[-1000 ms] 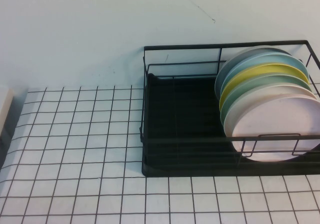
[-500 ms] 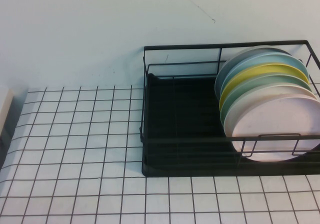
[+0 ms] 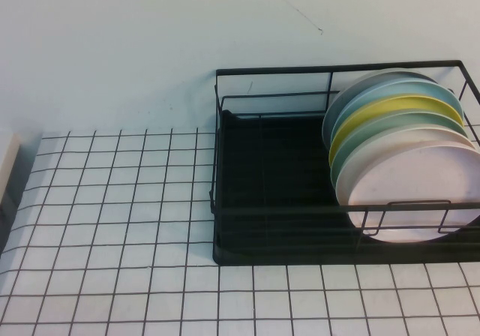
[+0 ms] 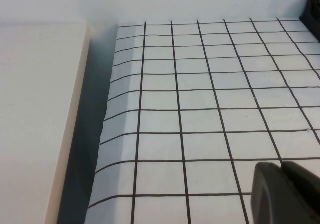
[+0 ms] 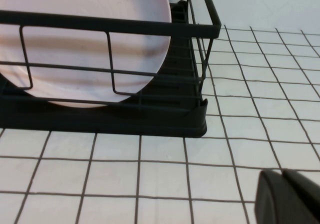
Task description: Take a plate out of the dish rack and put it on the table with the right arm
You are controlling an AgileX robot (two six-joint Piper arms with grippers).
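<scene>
Six plates are seen standing on edge in a tight row at the right end of the dish rack (image 3: 285, 193), each leaning slightly back. The pale pink plate (image 3: 409, 190) is placed at the front of the row, nearest the robot, its face turned toward the camera and its lower edge hidden behind the rack's front wires. Just behind it a cream plate (image 3: 375, 147) is set, then a pale green one, a yellow plate (image 3: 390, 111), a light blue one and a grey one at the back. The left part of the rack's black tray is left bare. The rack is set on the table (image 3: 112, 223), at its far right, against a plain pale wall.

Neither arm is visible in the high view. In the right wrist view the right gripper (image 5: 287, 196) is shown low over the table, in front of the rack and apart from it, with the pink plate (image 5: 85, 44) seen through the front wires; its fingers are pressed together and nothing is held. In the left wrist view the left gripper (image 4: 286, 193) is found over the gridded cloth near the table's left edge, beside a pale board (image 4: 35, 124), with one corner of the rack (image 4: 312, 11) at the far side. Its two fingers are seen meeting along a thin seam, closed on nothing.
</scene>
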